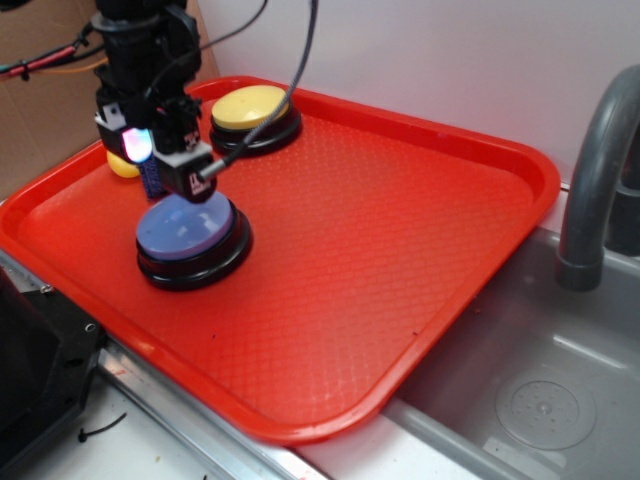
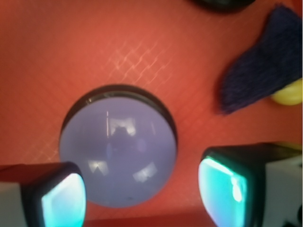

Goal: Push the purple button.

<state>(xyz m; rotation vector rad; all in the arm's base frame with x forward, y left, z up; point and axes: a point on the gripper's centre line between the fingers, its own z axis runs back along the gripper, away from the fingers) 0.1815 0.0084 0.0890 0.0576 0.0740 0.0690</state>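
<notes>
The purple button is a pale lavender dome on a black base, standing at the left of the red tray. My gripper hangs just over its back left edge. In the wrist view the button fills the middle. The gripper is open, its two teal-glowing fingertips wide apart at either side of the dome's near edge. Nothing is held between them. Whether a finger touches the dome I cannot tell.
A yellow-topped button with a black base stands at the tray's back. A dark purple cloth and a small yellow ball lie beside the gripper. To the right of the tray are a grey sink and faucet.
</notes>
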